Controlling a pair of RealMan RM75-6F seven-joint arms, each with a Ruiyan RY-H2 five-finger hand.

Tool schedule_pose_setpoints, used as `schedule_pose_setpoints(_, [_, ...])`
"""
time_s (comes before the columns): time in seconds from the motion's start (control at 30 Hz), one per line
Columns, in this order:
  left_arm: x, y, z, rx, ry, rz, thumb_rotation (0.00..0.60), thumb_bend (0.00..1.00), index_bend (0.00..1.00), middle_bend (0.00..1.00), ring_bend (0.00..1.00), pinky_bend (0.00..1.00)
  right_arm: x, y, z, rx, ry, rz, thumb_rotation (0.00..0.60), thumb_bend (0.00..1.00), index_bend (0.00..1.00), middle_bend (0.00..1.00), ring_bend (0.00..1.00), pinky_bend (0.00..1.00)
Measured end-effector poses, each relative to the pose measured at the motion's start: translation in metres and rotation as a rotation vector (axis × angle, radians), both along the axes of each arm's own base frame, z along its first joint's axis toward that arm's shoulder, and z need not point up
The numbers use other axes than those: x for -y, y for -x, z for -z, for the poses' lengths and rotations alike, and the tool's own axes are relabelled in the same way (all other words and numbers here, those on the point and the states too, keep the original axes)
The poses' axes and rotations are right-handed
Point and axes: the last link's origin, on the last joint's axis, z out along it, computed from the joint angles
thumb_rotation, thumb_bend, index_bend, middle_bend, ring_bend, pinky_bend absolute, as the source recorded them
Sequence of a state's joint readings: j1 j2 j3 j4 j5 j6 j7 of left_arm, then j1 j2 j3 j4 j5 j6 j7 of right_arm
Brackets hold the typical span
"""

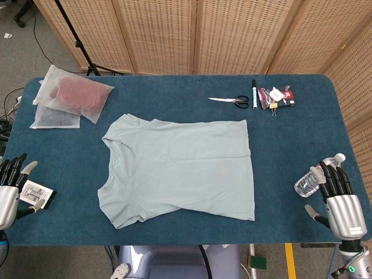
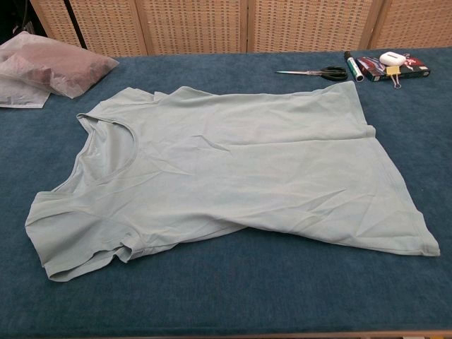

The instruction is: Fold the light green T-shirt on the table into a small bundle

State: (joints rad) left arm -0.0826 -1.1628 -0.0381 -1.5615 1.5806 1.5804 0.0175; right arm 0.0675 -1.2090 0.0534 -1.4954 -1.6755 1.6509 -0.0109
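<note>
The light green T-shirt (image 1: 180,168) lies spread flat in the middle of the blue table (image 1: 174,93), its neck toward the left and its hem toward the right; the chest view shows the T-shirt (image 2: 226,173) filling most of the frame. My left hand (image 1: 10,189) hovers at the table's near left edge, fingers apart, holding nothing. Over at the near right edge, my right hand (image 1: 340,200) is also empty with fingers spread. Both hands stay well away from the shirt. Neither hand appears in the chest view.
Two translucent bags (image 1: 72,99), one with dark red contents, lie at the far left. Scissors (image 1: 232,101), a marker (image 1: 254,93) and small stationery (image 1: 279,96) sit at the far right. A water bottle (image 1: 314,177) lies by my right hand. A small box (image 1: 38,195) rests beside my left hand.
</note>
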Motion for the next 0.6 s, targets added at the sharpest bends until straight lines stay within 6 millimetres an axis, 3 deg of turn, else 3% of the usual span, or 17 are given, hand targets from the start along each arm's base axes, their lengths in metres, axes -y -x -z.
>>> schedule_pose_setpoints(0.4, [-0.001, -0.001, 0.001, 0.003, 0.002, 0.0, 0.6, 0.0, 0.0, 0.0, 0.0, 0.0, -0.004, -0.003, 0.016, -0.043, -0.128, -0.031, 0.6, 0.0, 0.0, 0.0, 0.0, 0.03])
schedule_pose_setpoints(0.6, [-0.002, -0.001, -0.002, 0.015, -0.007, -0.002, 0.6, 0.0, 0.0, 0.0, 0.0, 0.0, -0.008, -0.012, 0.039, -0.103, -0.244, -0.123, 0.6, 0.0, 0.15, 0.0, 0.0, 0.03])
